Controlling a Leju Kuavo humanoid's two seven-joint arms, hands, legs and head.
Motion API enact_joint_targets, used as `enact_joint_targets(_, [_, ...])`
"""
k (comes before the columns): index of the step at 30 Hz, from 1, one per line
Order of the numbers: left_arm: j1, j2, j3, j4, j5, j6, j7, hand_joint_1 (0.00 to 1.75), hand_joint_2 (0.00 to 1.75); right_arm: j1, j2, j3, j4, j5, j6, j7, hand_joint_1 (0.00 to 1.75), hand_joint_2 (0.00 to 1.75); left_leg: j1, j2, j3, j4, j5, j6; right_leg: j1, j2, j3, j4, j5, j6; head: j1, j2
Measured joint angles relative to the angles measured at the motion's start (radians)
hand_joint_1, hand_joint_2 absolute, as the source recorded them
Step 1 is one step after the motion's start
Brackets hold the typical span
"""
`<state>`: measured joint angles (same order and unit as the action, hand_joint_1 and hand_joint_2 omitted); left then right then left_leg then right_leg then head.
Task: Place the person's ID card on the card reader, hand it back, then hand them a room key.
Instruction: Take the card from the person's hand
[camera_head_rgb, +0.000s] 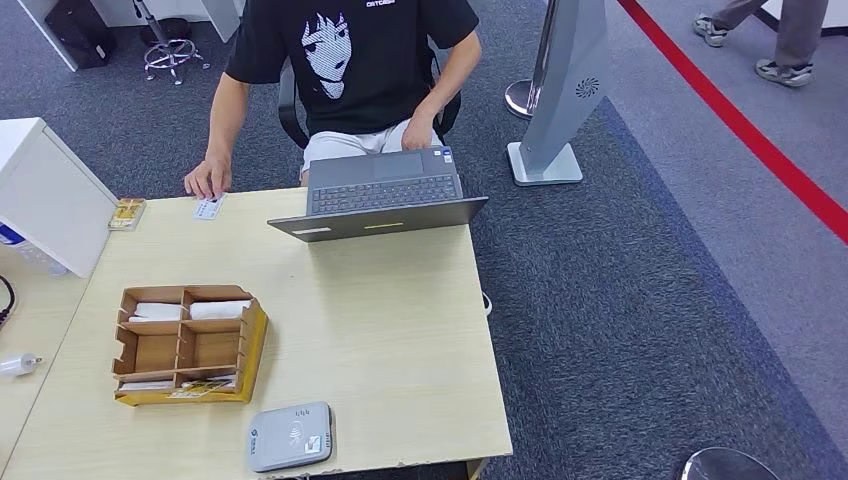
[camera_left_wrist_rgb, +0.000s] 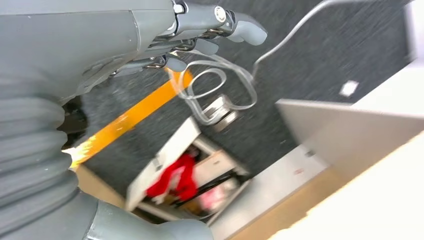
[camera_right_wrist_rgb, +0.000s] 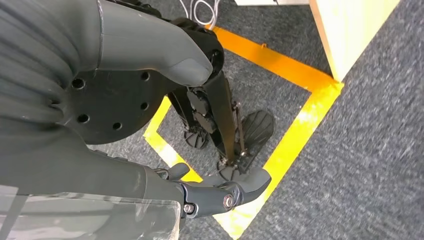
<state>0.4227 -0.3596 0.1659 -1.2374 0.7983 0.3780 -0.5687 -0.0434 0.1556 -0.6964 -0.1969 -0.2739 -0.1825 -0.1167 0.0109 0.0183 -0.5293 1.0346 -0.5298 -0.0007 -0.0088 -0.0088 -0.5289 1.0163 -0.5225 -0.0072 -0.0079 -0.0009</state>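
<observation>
the id card (camera_head_rgb: 209, 207) lies flat at the far edge of the table (camera_head_rgb: 400, 340), just under the fingertips of the person's hand (camera_head_rgb: 207, 180), which rests on the table edge. the person sits behind an open laptop (camera_head_rgb: 385, 195) at the far side. the card reader (camera_head_rgb: 289, 436), a grey rounded pad, sits at the near edge of the table, well apart from the card. just beside it, to its left and farther in, stands a cardboard organiser (camera_head_rgb: 187, 343) with compartments; white cards lie in the far ones and more cards in the near slot. a small clear box (camera_head_rgb: 127, 213) lies near the id card, to its left.

the left hand (camera_left_wrist_rgb: 195, 35) hangs over the carpet, fingers loosely apart and holding nothing. the right hand (camera_right_wrist_rgb: 220, 192) also hangs low above yellow floor tape (camera_right_wrist_rgb: 295, 135), fingers extended with nothing in them.
</observation>
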Motion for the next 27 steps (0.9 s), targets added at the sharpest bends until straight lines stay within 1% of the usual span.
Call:
enact_joint_targets(4, [0.028,-0.001,-0.002,-0.085,0.022,0.052,-0.087,0.00,1.75,0.000,0.010,-0.010,0.000,-0.005,-0.030,-0.003,0.00,1.75,0.000,0.000,0.000,0.000,0.000,0.000,0.000,0.000,0.000,0.000,0.000,0.000,0.000,0.000])
enact_joint_targets(5, [0.035,0.000,-0.001,-0.111,0.009,0.074,-0.103,0.00,1.75,0.000,0.012,-0.013,0.000,-0.006,-0.034,-0.007,0.00,1.75,0.000,0.000,0.000,0.000,0.000,0.000,0.000,0.000,0.000,0.000,0.000,0.000,0.000,0.000])
enact_joint_targets(7, [0.044,0.003,0.016,-0.187,-0.025,0.153,-0.123,0.00,1.75,0.001,0.013,-0.019,0.000,-0.012,-0.033,-0.016,0.00,1.75,0.000,0.000,0.000,0.000,0.000,0.000,0.000,0.000,0.000,0.000,0.000,0.000,0.000,0.000])
enact_joint_targets(8, [0.041,0.006,0.043,-0.234,-0.022,0.183,-0.128,0.00,1.75,0.001,0.014,-0.023,0.000,-0.017,-0.032,-0.019,0.00,1.75,0.000,0.000,0.000,0.000,0.000,0.000,0.001,-0.001,0.000,0.000,0.000,0.000,0.001,0.000])
enact_joint_targets(9, [0.030,0.010,0.085,-0.277,-0.006,0.182,-0.131,0.00,1.75,0.002,0.013,-0.027,0.000,-0.023,-0.030,-0.021,0.00,1.75,0.001,-0.001,0.000,0.000,0.000,0.000,0.001,-0.001,0.000,0.000,0.000,0.000,0.002,0.000])
enact_joint_targets(11, [0.000,0.015,0.202,-0.341,0.016,0.099,-0.132,0.00,1.75,0.003,0.013,-0.038,0.000,-0.034,-0.030,-0.026,0.00,1.75,0.001,-0.001,0.000,0.000,0.001,0.000,0.001,-0.002,0.000,0.000,0.000,0.000,0.003,0.000])
enact_joint_targets(12, [-0.014,0.017,0.260,-0.370,-0.009,0.051,-0.132,0.00,1.75,0.003,0.014,-0.043,0.000,-0.038,-0.030,-0.032,0.00,1.75,0.001,-0.001,0.000,0.000,0.001,0.000,0.002,-0.002,0.000,0.000,0.000,0.000,0.002,0.000])
enact_joint_targets(14, [-0.027,0.018,0.342,-0.434,-0.086,-0.034,-0.132,0.00,0.87,0.005,0.014,-0.052,0.000,-0.044,-0.030,-0.049,0.00,1.75,0.001,0.000,0.000,0.000,0.001,0.000,0.002,-0.001,0.000,0.001,0.000,0.000,0.001,0.000])
enact_joint_targets(16, [-0.028,0.018,0.389,-0.495,-0.167,-0.153,-0.132,0.00,0.87,0.005,0.015,-0.062,0.000,-0.054,-0.013,-0.086,0.00,1.75,0.001,-0.001,0.000,0.000,0.001,-0.001,0.002,-0.001,0.000,0.001,0.000,0.000,0.001,0.000])
enact_joint_targets(18, [-0.032,0.018,0.423,-0.542,-0.254,-0.287,-0.132,0.00,1.75,0.007,0.016,-0.073,-0.001,-0.067,0.052,-0.174,0.00,1.75,0.001,-0.001,-0.001,0.000,0.001,-0.001,0.002,-0.002,0.000,0.001,0.000,0.000,0.001,0.000])
enact_joint_targets(20, [-0.046,0.017,0.459,-0.588,-0.366,-0.378,-0.127,0.00,1.75,0.010,0.015,-0.082,-0.004,-0.070,0.159,-0.295,0.00,1.75,0.001,-0.001,-0.001,0.000,0.001,-0.001,0.002,-0.002,0.000,0.000,0.000,0.000,0.001,0.000])
enact_joint_targets(22, [-0.062,0.017,0.492,-0.632,-0.460,-0.418,-0.112,0.00,1.75,0.012,0.010,-0.088,-0.008,-0.063,0.251,-0.380,0.00,1.75,0.000,-0.001,-0.001,0.000,0.001,-0.001,0.001,-0.002,0.000,0.000,0.000,0.000,0.001,0.000])
enact_joint_targets(24, [-0.074,0.017,0.518,-0.665,-0.503,-0.430,-0.100,0.00,1.75,0.014,0.006,-0.090,-0.011,-0.052,0.293,-0.414,0.00,1.75,0.000,-0.001,-0.001,0.000,0.001,-0.001,0.001,-0.002,0.000,0.000,0.000,0.000,0.001,0.000])
enact_joint_targets(27, [-0.082,0.017,0.543,-0.700,-0.583,-0.434,-0.092,0.00,1.75,0.021,0.000,-0.090,-0.015,-0.013,0.328,-0.464,0.00,1.75,0.000,-0.002,-0.001,0.000,0.001,-0.001,0.001,-0.002,0.000,0.000,0.000,0.000,0.001,0.000])
